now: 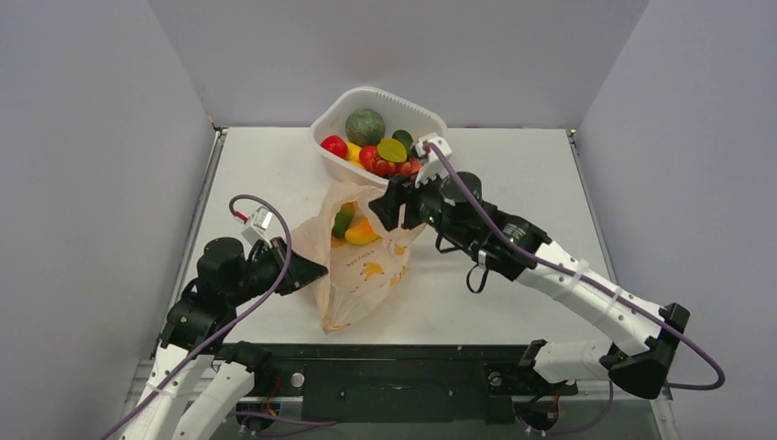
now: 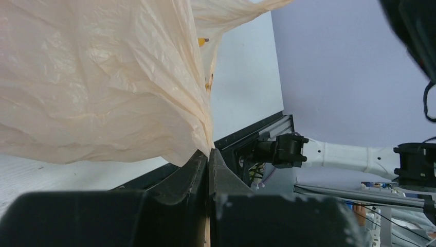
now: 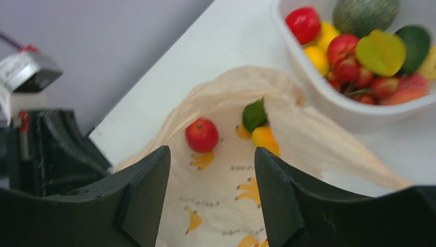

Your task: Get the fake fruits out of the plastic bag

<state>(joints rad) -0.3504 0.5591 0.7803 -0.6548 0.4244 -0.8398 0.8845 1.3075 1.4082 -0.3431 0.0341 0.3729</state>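
Observation:
The peach plastic bag [image 1: 362, 270] lies mid-table with its mouth open toward the far side. A green fruit [image 1: 342, 222] and an orange-yellow fruit [image 1: 363, 233] show inside the mouth. In the right wrist view a red fruit [image 3: 202, 135], the green one [image 3: 254, 115] and the orange-yellow one [image 3: 266, 139] lie in the bag [image 3: 221, 200]. My right gripper [image 3: 212, 152] is open and empty just above the bag's mouth [image 1: 389, 206]. My left gripper [image 2: 208, 154] is shut on a bunched edge of the bag [image 2: 103, 77] at its left side [image 1: 307, 272].
A white tub [image 1: 403, 105] stands at the back of the table just beyond the bag. It holds a dark-green melon [image 1: 365, 126] and several small fruits. It also shows in the right wrist view [image 3: 339, 108]. Grey walls enclose the table.

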